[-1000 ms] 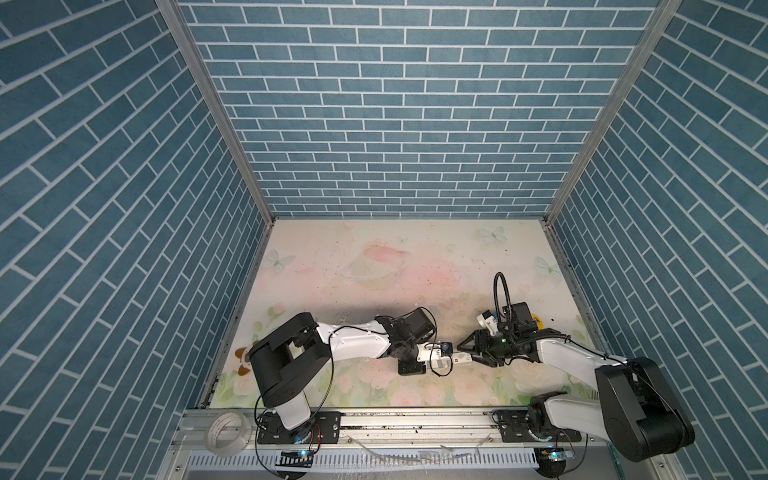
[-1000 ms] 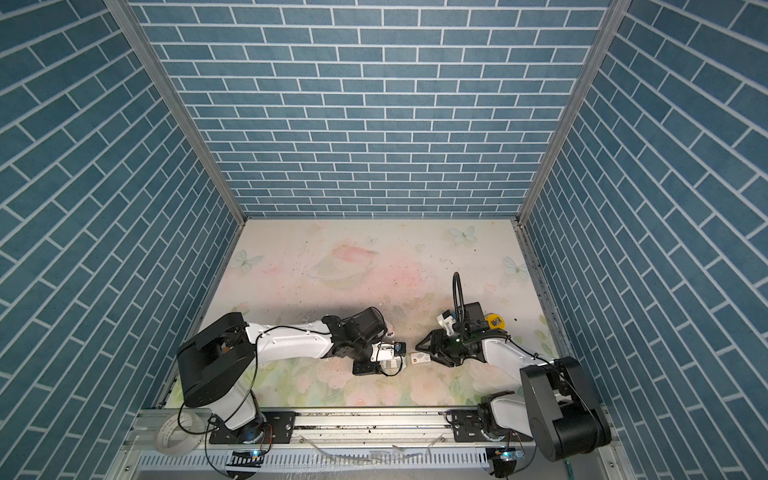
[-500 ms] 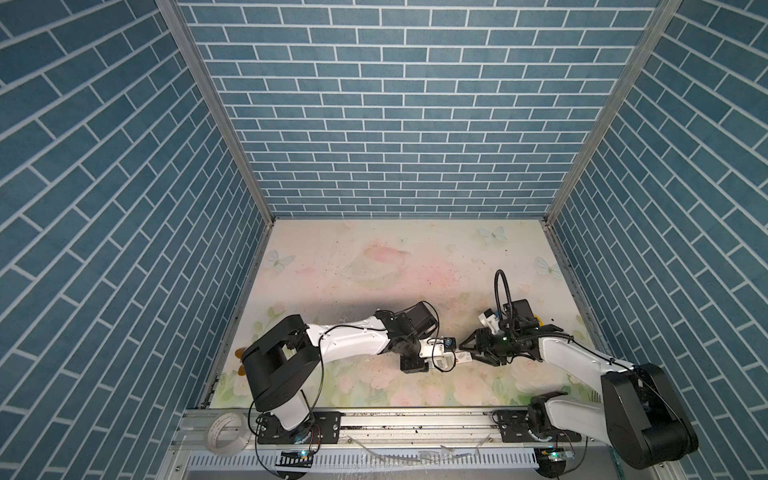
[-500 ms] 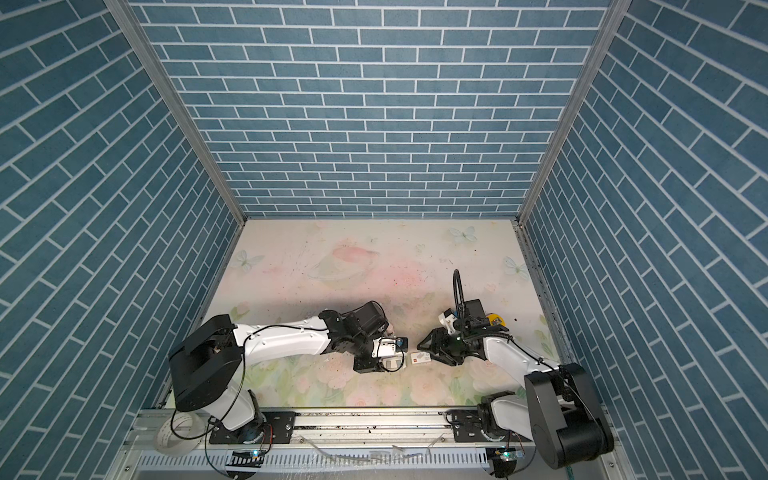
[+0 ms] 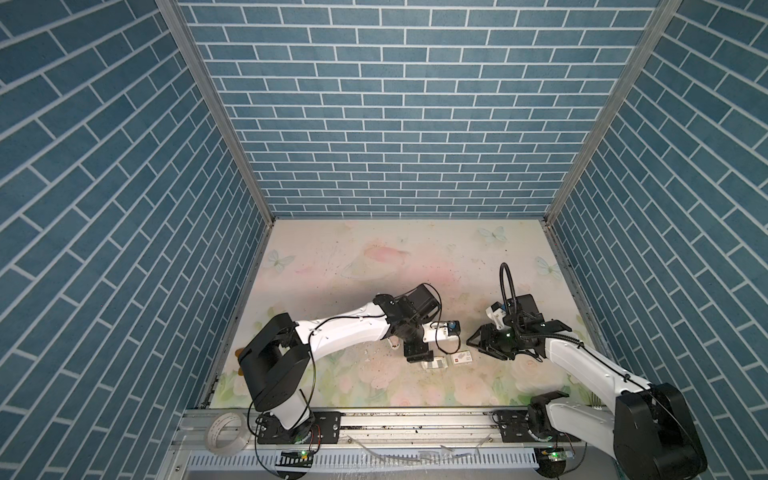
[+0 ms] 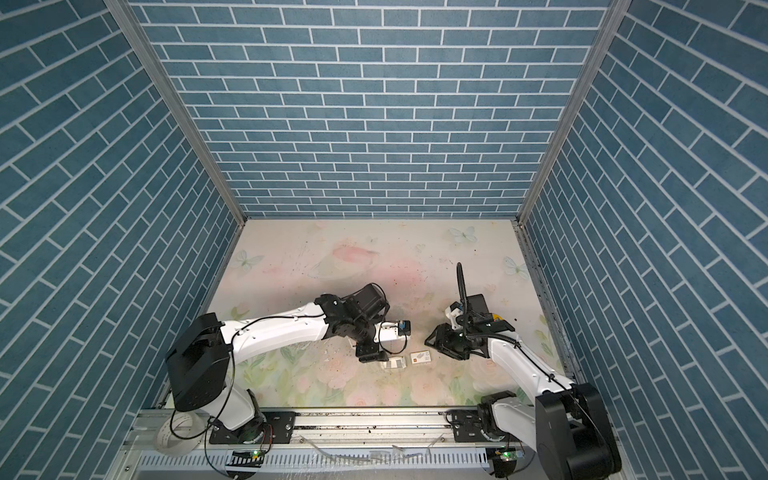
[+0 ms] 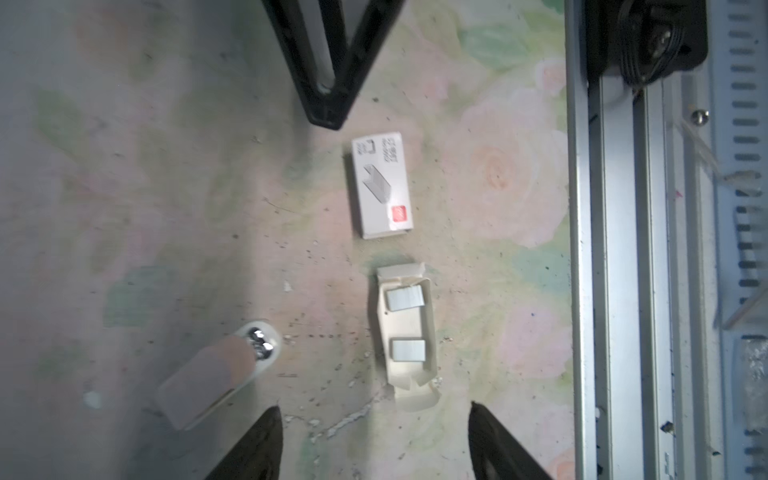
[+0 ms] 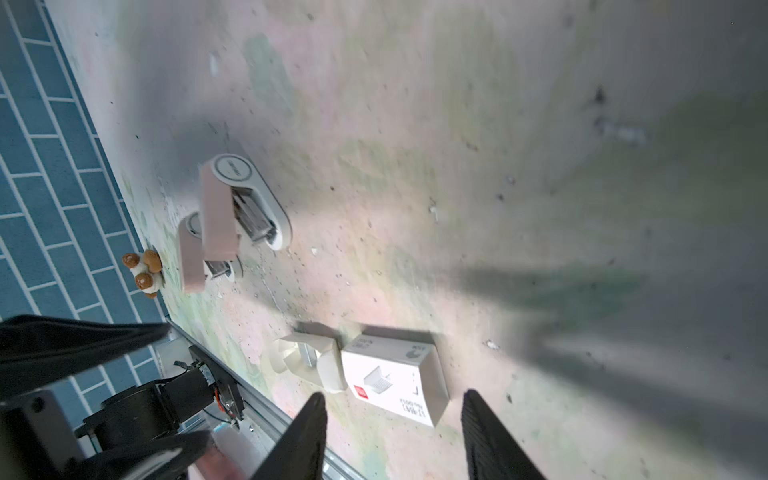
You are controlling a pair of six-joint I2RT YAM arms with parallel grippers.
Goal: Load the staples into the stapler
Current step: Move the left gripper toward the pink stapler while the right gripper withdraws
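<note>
Two short silver blocks of staples [image 7: 405, 299] lie in a small white cardboard tray [image 7: 430, 328] [image 5: 436, 364] [image 6: 394, 363]. My left gripper [image 7: 372, 419] [image 5: 417, 355] hovers open just behind one end of the tray, holding nothing. The white sleeve [image 8: 395, 382] [image 7: 380, 183] with its red mark lies end to end with the tray. It sits just beyond the fingertips of my open right gripper [image 8: 392, 399] [image 5: 471, 341]. The stapler [image 8: 249, 208] [image 7: 220, 374], white with a pink cover, lies open, its metal channel showing. A second pink-and-white piece [image 8: 193, 253] sits beside it.
A small brown-capped toy [image 8: 143, 270] sits by the left wall. The aluminium front rail [image 7: 602, 249] runs close to the tray. A roll of tape [image 5: 224, 434] rests on that rail. Blue brick walls close in three sides.
My left gripper's jaws have spread wider above the tray end. The right gripper has moved slightly up and back from the sleeve.
</note>
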